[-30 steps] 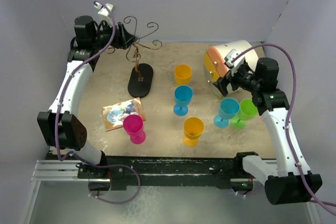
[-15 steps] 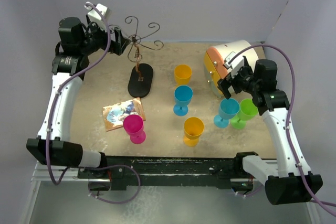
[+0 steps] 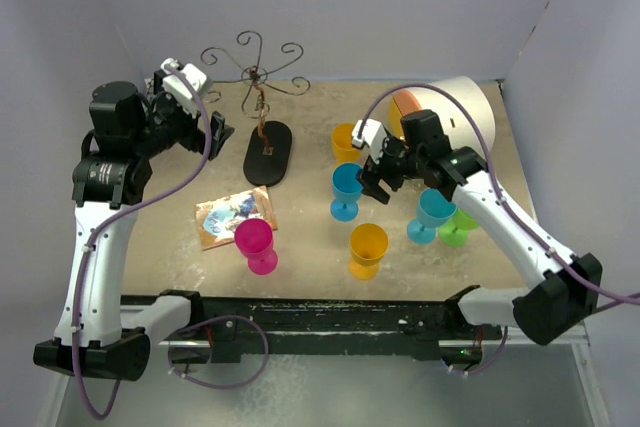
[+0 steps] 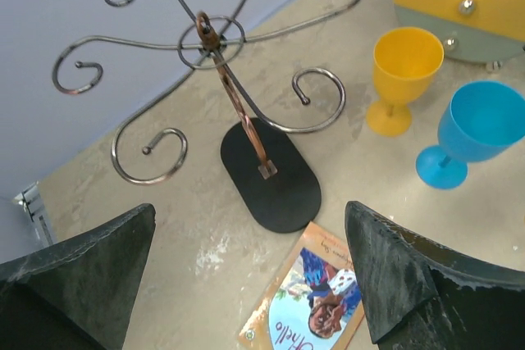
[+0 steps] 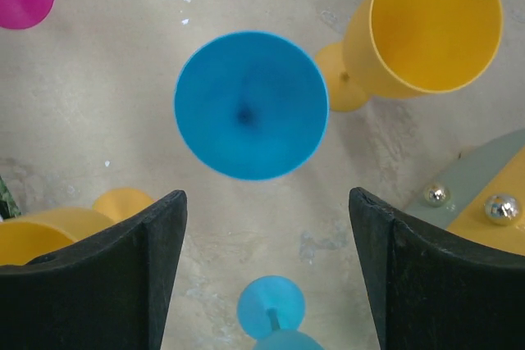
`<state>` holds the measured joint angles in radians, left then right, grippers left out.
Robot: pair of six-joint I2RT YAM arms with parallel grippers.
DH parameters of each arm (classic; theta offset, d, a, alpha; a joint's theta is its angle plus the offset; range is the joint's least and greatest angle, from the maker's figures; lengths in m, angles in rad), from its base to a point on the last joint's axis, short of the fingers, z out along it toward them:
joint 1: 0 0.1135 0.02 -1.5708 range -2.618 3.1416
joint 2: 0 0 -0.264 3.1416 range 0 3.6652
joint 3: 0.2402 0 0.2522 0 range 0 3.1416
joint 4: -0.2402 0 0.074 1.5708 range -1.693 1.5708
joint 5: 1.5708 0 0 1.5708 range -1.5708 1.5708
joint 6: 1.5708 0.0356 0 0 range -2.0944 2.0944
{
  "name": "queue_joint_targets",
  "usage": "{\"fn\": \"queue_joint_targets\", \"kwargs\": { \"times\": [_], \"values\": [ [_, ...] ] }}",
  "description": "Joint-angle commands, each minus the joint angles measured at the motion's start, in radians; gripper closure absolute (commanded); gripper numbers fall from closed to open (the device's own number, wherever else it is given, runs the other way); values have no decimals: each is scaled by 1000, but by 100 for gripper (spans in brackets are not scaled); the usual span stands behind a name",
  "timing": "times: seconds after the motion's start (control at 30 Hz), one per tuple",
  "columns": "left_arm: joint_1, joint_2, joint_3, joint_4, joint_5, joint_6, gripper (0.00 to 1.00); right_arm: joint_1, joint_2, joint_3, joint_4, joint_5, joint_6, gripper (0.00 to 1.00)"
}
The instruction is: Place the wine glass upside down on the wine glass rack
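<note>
The wine glass rack [image 3: 268, 152] stands at the upper left of the overhead view, on a sandy beige tabletop [image 3: 300, 227] with a mottled surface. It is thin dark wire: curled spiral arms fan out from a small ring on top of a slim coppery-brown stem, which rises from a flat matte black oval base. Nothing hangs on the arms.

Six smooth plastic wine glasses stand upright, mouths up, apart from the rack. A pink glass [image 3: 256, 244] is at lower left. A far yellow glass [image 3: 348, 140], a centre blue glass [image 3: 349, 187] and a near yellow glass [image 3: 367, 247] run down the middle. A second blue glass [image 3: 433, 212] and a green glass [image 3: 460, 222] stand side by side at the right. A glossy picture booklet [image 3: 232, 215] lies flat beside the pink glass. A rounded toy chest [image 3: 450, 107] with orange and yellow drawer fronts and shiny knobs sits at upper right.

The left tool [image 4: 250, 206] hangs to the left of the rack, its dark, scuffed fingers spread wide and holding nothing. In its wrist view the rack shows between them.

The right tool [image 5: 267, 194] hovers over the centre blue glass, fingers wide apart and gripping nothing. The round blue bowl shows below the gap, untouched.
</note>
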<state>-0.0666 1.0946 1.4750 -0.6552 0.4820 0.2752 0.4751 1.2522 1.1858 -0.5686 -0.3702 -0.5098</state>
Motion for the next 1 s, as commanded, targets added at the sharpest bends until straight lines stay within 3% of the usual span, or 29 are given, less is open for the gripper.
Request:
{"fn": "queue_joint_targets", "kwargs": {
  "times": [0.0, 0.13, 0.33, 0.77, 0.97],
  "values": [
    [1, -53, -54, -12, -32, 77, 1, 32, 70, 112, 74, 33, 128, 22],
    [2, -72, -76, -10, -39, 76, 1, 53, 159, 188, 47, 121, 196, 32],
    [2, -87, -105, 13, -46, 55, 1, 68, 228, 236, -5, 224, 212, 40],
    [2, -72, -119, 51, -50, 45, 1, 79, 318, 243, -40, 279, 237, 59],
    [2, -54, -130, 65, -55, 44, 1, 77, 348, 252, -40, 246, 245, 82]
  ]
}}
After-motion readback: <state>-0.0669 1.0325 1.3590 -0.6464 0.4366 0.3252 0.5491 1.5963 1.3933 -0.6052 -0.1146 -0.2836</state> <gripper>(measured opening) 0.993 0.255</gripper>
